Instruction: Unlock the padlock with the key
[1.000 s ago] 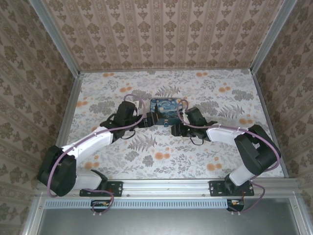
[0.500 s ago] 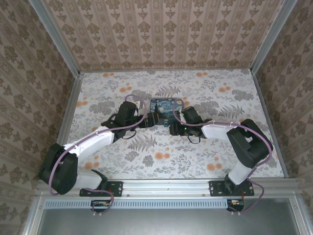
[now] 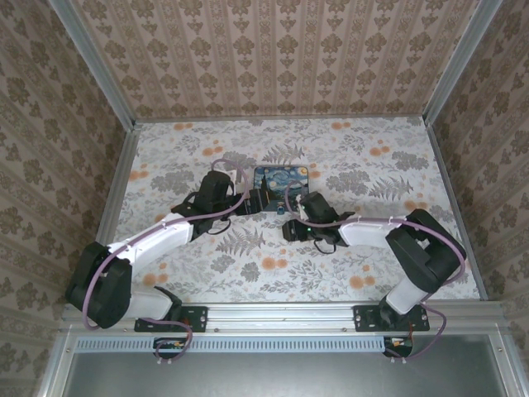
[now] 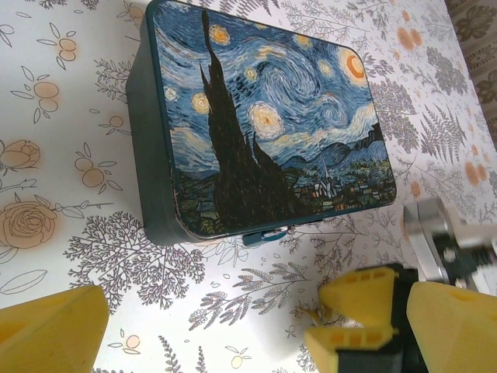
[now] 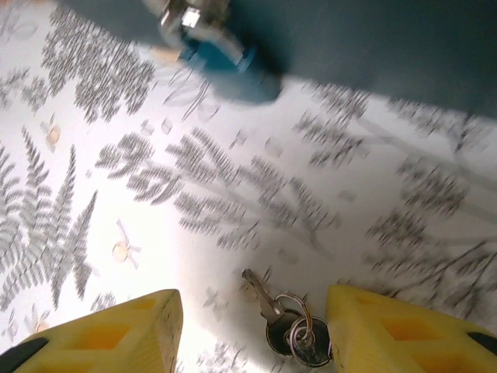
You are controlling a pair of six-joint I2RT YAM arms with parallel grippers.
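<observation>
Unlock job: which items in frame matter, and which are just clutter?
Job:
- padlock, blurred, against the box
- key on its ring, flat on the table
- right pincer, open astride the key

Just there:
- starry-night box
- floral table
- left pincer, open

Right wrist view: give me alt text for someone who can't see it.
A small bunch of keys lies on the floral tabletop between the right gripper's open yellow fingers. Above, blurred, a blue-and-silver fitting sits on the dark box.

No legible text, label, number or sign on box (image 4: 264, 116), key (image 5: 262, 301) or tabletop (image 3: 347, 273).
</observation>
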